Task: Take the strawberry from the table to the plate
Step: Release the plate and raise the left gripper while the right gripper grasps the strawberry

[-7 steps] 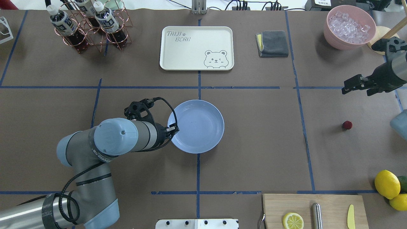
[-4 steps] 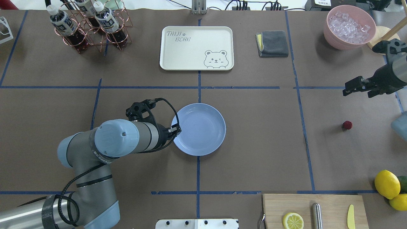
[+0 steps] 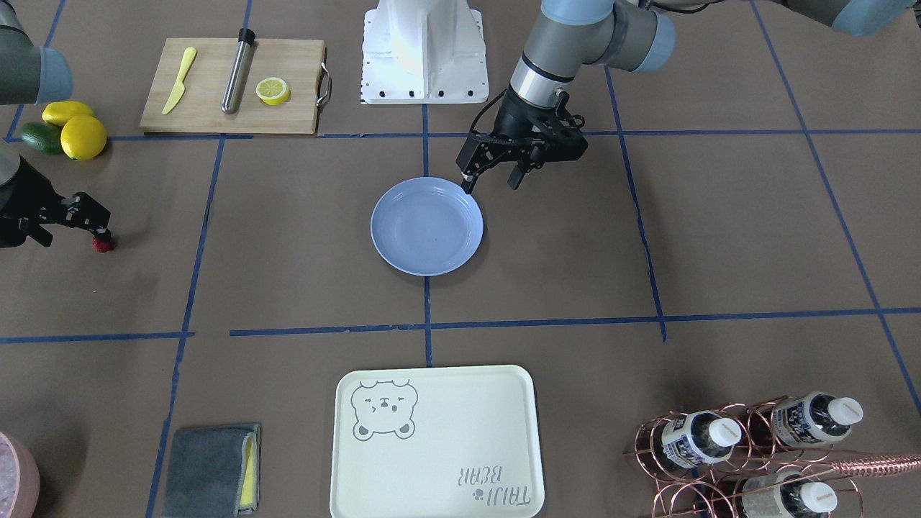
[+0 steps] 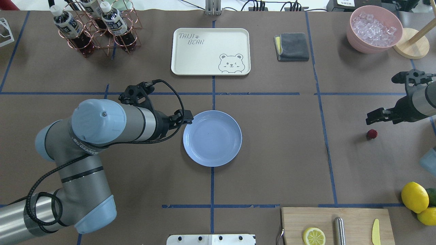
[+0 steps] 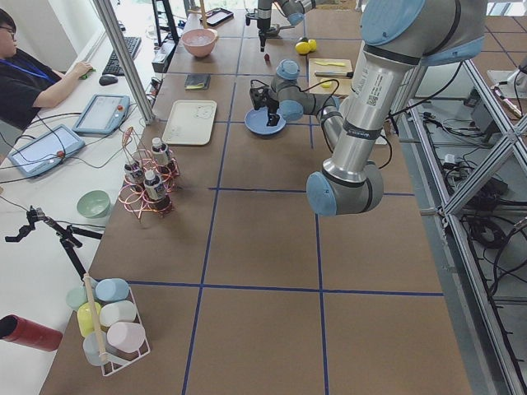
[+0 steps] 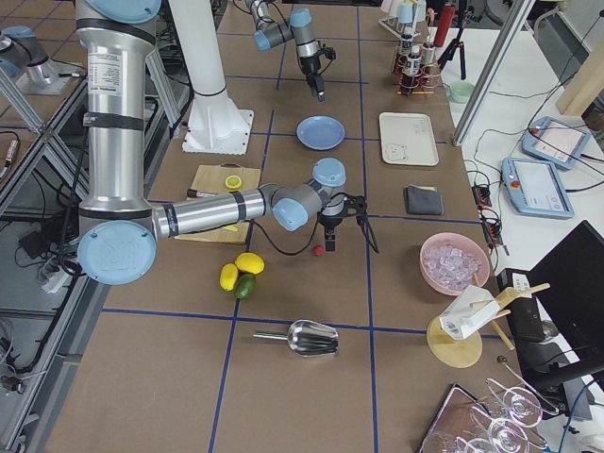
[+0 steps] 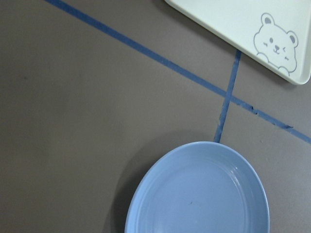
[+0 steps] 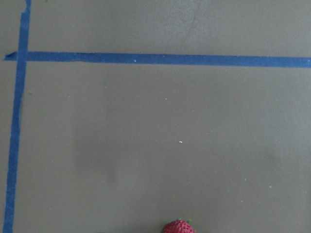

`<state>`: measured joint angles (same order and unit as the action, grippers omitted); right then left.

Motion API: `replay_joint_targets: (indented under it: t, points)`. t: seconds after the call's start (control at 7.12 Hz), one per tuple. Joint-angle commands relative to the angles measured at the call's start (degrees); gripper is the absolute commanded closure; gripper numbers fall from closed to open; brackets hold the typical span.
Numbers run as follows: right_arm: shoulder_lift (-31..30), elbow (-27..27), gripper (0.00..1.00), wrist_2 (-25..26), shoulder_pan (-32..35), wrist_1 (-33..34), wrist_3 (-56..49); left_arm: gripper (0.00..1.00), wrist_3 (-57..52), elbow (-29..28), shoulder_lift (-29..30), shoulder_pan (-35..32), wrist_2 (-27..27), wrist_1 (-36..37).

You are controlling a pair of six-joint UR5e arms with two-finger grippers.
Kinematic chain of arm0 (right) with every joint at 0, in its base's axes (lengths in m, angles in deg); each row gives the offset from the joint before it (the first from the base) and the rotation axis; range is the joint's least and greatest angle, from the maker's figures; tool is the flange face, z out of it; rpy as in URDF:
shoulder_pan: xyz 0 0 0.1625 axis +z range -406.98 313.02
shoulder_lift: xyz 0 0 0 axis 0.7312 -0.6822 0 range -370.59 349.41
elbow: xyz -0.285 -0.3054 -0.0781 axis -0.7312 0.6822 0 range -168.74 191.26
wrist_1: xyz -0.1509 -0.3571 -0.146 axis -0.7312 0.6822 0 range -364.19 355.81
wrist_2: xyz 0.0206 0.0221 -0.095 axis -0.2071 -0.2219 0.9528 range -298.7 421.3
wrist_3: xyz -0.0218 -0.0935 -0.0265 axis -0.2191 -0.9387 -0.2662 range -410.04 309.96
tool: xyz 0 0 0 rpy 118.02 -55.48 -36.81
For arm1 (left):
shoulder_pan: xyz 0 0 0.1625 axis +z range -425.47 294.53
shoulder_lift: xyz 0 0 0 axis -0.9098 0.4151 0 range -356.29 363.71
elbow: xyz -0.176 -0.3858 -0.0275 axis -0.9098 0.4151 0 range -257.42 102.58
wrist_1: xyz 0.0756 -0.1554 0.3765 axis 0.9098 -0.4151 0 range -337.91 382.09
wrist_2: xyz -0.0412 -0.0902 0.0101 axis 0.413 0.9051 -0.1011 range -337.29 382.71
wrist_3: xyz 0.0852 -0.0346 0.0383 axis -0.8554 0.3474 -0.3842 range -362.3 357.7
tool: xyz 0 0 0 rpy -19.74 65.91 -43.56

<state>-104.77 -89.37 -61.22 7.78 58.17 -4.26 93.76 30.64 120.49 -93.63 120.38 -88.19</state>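
Observation:
The strawberry [image 4: 372, 133] is a tiny dark-red berry lying on the brown paper table [image 4: 279, 143] at the far right, also seen as strawberry [image 3: 103, 245] in the front view and at the bottom edge of the right wrist view [image 8: 178, 227]. My right gripper [image 4: 382, 119] hovers open just beyond it, one fingertip almost over the berry. The light-blue plate [image 4: 212, 138] lies near the table's middle with nothing in it. My left gripper [image 3: 491, 180] hangs open beside the plate's left rim, nothing between its fingers.
A cream bear-print tray [image 4: 204, 58] lies behind the plate. A cutting board [image 4: 296, 217] with a lemon half and a knife sits at the near right, whole lemons [image 4: 414, 196] beside it. A pink ice bowl [image 4: 374, 29], grey cloth [image 4: 292, 46] and bottle rack [image 4: 95, 27] line the far edge.
The plate slid slightly right, then my left gripper came off its left rim and lifted away. My right gripper moved closer to the strawberry.

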Motion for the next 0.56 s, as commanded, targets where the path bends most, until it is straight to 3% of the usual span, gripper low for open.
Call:
replay_joint_targets:
  t: [0.0, 0.28, 0.42]
  points:
    - [-0.04, 1.31, 0.0, 1.06, -2.28, -0.57, 0.28, 0.0, -1.05, 0.4, -0.23, -1.37, 0.42, 0.42]
    - [0.66, 3.16, 0.01, 2.56, -3.52, -0.57, 0.19, 0.0, -1.05, 0.57, -0.23, -1.55, 0.42, 0.42]
    - [0.66, 3.08, 0.15, 2.47, -3.52, -0.92, 0.28, 0.0, -1.05, 0.57, -0.23, -1.55, 0.42, 0.42]
